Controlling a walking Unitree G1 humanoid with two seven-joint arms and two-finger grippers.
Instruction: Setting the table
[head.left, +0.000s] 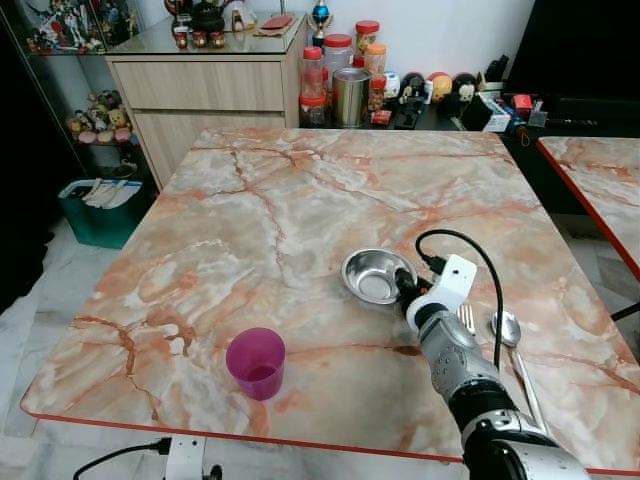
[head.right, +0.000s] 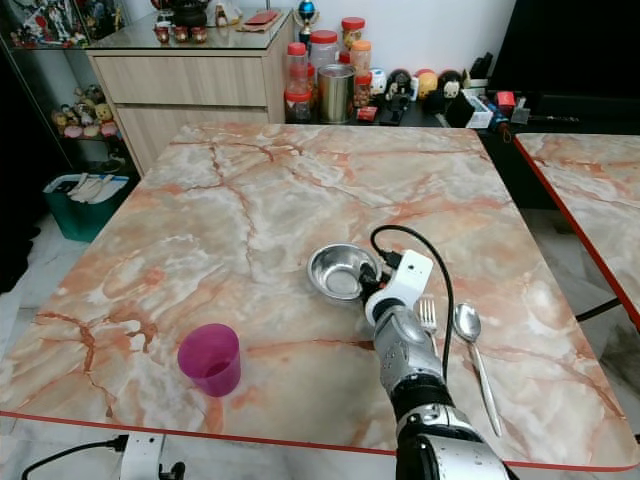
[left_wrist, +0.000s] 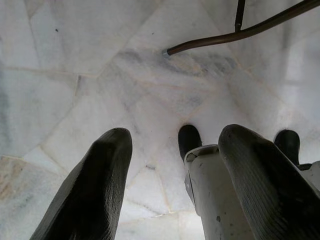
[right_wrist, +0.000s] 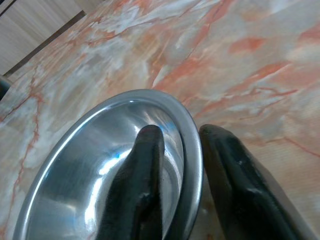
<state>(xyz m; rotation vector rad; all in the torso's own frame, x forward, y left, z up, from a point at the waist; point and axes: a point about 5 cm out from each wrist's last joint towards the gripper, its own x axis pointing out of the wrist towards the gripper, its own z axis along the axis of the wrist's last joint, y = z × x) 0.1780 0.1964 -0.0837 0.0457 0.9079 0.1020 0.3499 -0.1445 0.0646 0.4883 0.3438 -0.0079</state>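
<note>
The bowl (head.left: 377, 275) sits on the marble desk (head.left: 270, 200), right of centre. The right claw (right_wrist: 182, 165) pinches its rim at four o'clock, one finger (right_wrist: 142, 175) inside, one outside. Fork (head.left: 467, 318) and spoon (head.left: 506, 328) lie at the bowl's four o'clock; a purple cup (head.left: 256, 363) sits at seven. The left claw (left_wrist: 172, 185) hangs wide over the floor (left_wrist: 100, 65).

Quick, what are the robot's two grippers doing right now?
Left gripper: open, holding nothing, hanging above the floor.
Right gripper: shut on the steel bowl, fingers pinching its rim.
</note>
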